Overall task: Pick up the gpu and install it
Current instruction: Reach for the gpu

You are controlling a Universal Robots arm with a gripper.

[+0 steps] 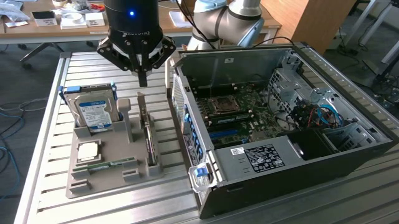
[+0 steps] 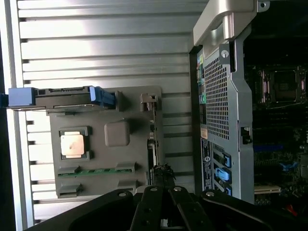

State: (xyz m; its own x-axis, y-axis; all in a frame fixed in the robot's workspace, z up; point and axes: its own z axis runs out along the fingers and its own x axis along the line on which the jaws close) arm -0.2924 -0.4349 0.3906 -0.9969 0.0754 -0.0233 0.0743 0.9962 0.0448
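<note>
The gpu (image 1: 148, 134) stands on its edge in a slot of the grey holder tray (image 1: 103, 179), thin and dark, between the tray's upright post and the computer case. In the wrist view the gpu (image 2: 153, 137) appears edge-on along the tray's side nearest the case. My gripper (image 1: 142, 80) hangs above the card's far end, apart from it, its two fingers pressed together into one narrow tip with nothing between them. My gripper's fingers (image 2: 155, 202) point down over the card's end.
A hard drive (image 1: 93, 109) with a blue-white label stands in the tray beside a processor (image 1: 89, 150) and a green memory stick (image 1: 107, 164). The open computer case (image 1: 349, 116) lies at the exterior view's right, motherboard (image 1: 240, 109) exposed. Its rear panel (image 2: 216, 96) is close to the card.
</note>
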